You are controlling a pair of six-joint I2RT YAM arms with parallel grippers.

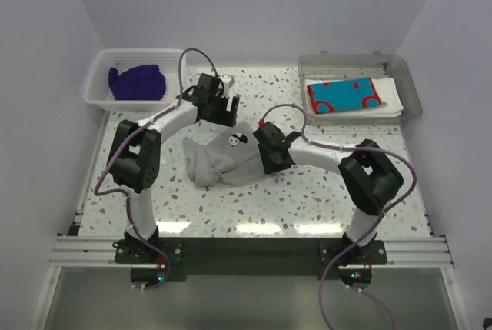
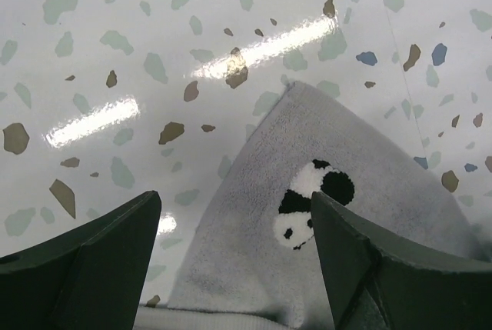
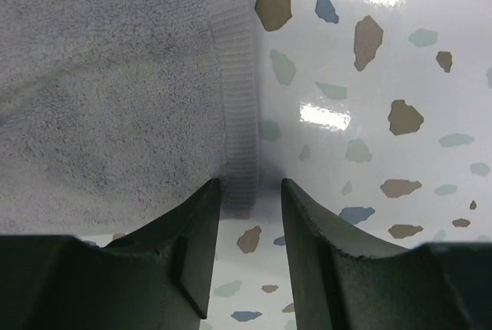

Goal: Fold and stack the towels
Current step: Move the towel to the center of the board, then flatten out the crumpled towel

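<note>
Grey towel (image 1: 223,162) lies crumpled near the middle of the table (image 1: 307,199), between the two arms. One flat corner with a small panda patch (image 1: 237,140) points to the far side. In the left wrist view this corner (image 2: 254,253) lies flat, with bare table around it on the left, the right and ahead.

The left hand (image 1: 227,108) is above the far corner, with its fingers (image 2: 84,268) spread wide and nothing between them. The right hand (image 1: 269,153) is low at the right border of the towel. Its fingers (image 3: 204,222) are close together with a narrow gap, and the ribbed hem (image 3: 238,115) runs straight toward this gap. They do not pinch the cloth, as far as I can see.

At the far left corner stands a white slatted basket (image 1: 100,88) with a dark purple towel (image 1: 138,82) inside. At the far right is a clear tray (image 1: 400,68). It holds a folded turquoise-and-red towel (image 1: 344,95) on top of a white towel (image 1: 388,103). Both containers are well apart from the grey towel.

White walls (image 1: 46,53) close the table on the left, right and far sides. A metal rail (image 1: 246,251) with the arm bases runs along the near edge. Open table remains in front of the towel and to its right.
</note>
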